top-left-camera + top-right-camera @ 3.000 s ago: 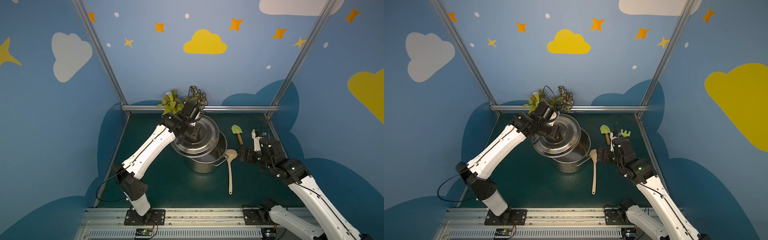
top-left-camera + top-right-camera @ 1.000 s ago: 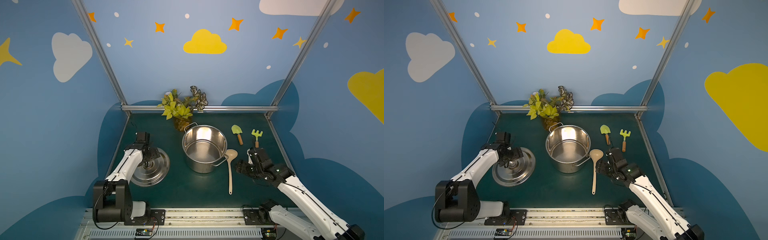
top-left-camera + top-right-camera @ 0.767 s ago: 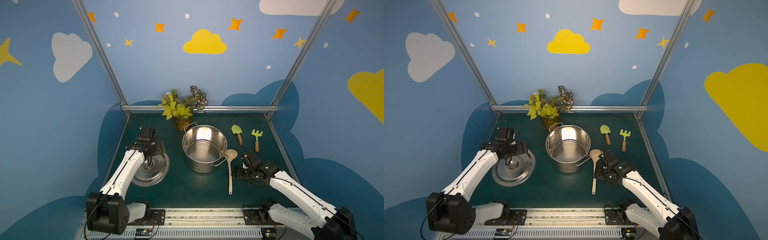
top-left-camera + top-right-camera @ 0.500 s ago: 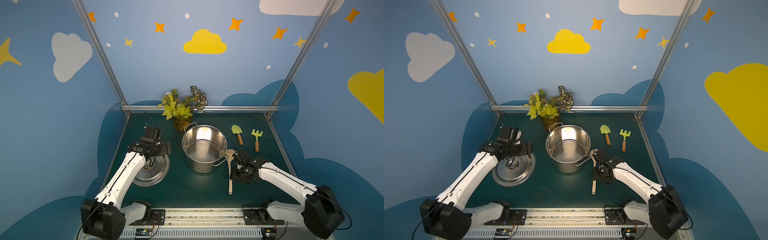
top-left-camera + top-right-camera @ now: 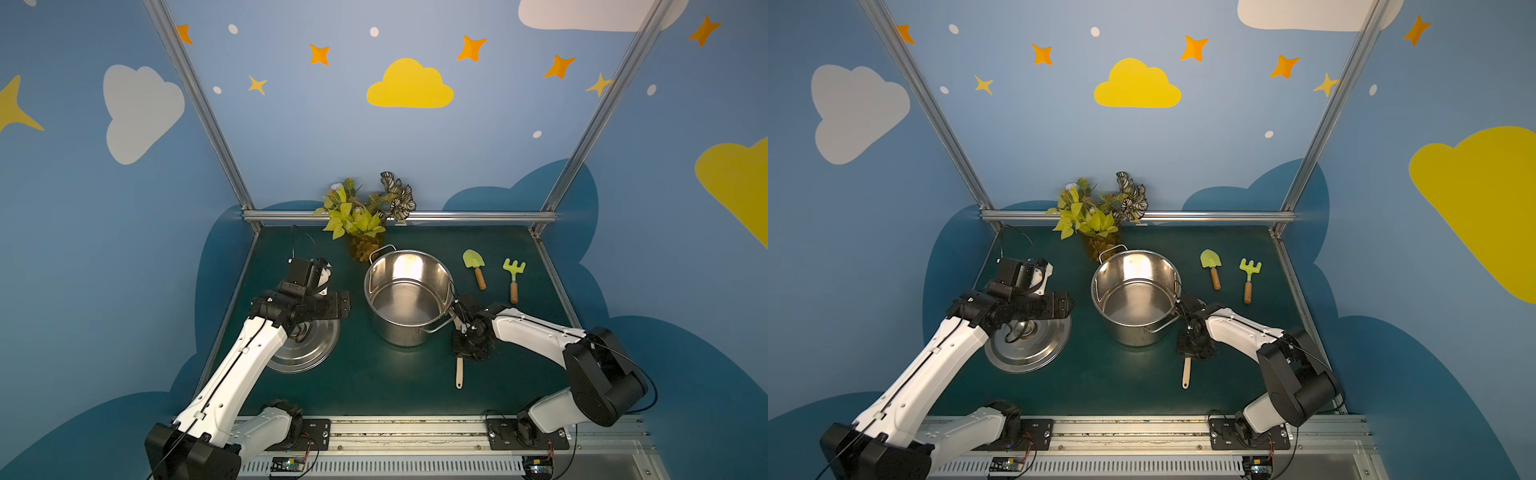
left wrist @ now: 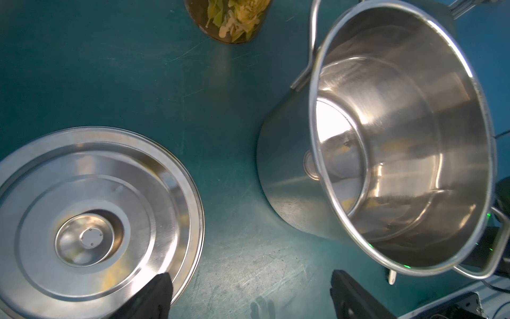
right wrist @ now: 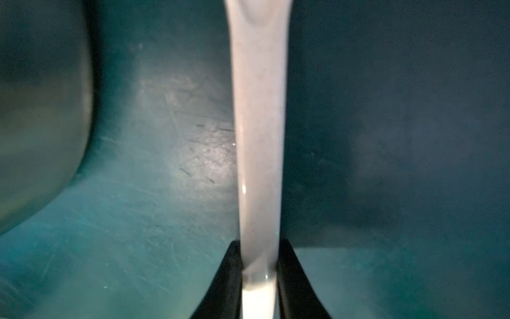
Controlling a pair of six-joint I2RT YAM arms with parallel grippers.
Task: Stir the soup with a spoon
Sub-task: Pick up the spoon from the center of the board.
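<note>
Between the jaws of the right gripper [image 7: 259, 244] the spoon [image 7: 258, 124] is squeezed tight. Grab looks done; next, lift it into the pot [image 5: 395, 334] alongside.

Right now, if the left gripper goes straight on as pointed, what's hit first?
Probably the lid, its rim under one fingertip of the left gripper; otherwise bare table beside the pot. Depth unclear.

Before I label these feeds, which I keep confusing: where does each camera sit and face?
Top views: high in front, looking down: left arm, right arm, pot, lid, ladle.
Left wrist: on that arm, facing down at lid and pot; open left gripper shows.
Right wrist: low, looking along the ladle handle; right gripper closed on it.
Shared: top and left wrist views show pot and lid.
</note>
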